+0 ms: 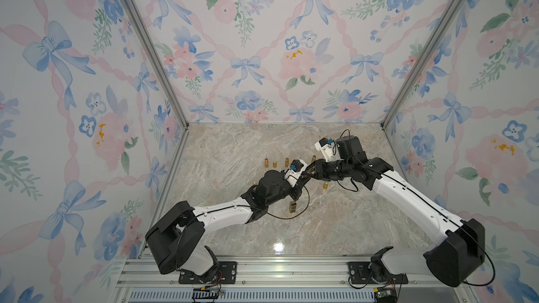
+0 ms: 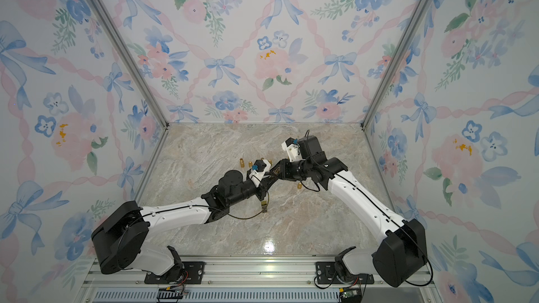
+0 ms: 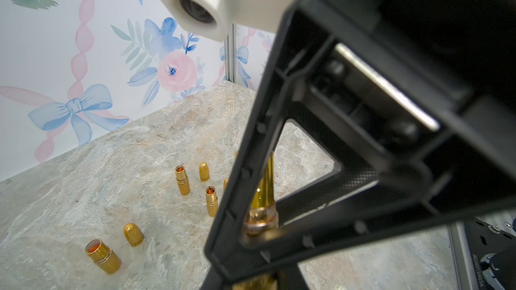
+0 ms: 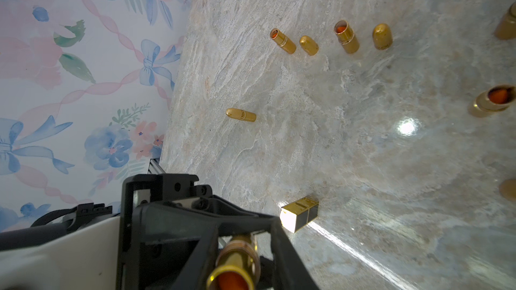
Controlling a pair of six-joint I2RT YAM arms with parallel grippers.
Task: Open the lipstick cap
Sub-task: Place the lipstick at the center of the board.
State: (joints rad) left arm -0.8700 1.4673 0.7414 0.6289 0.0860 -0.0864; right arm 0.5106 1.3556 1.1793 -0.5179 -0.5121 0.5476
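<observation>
You are working inside tall walls of pink-and-blue floral wallpaper (image 1: pixel 277 53), over a glossy beige marble tabletop (image 1: pixel 320 228) where opened gold tubes (image 3: pixel 183 179) are standing beside gold bullet-shaped caps (image 3: pixel 134 235). At mid-table, your left gripper (image 1: pixel 305 176) is pinching the gold metallic cylindrical lipstick (image 4: pixel 233 263) aloft, likely bracing it for your right gripper (image 1: pixel 312 170); whether those fingers are gripping anything, I cannot tell.
</observation>
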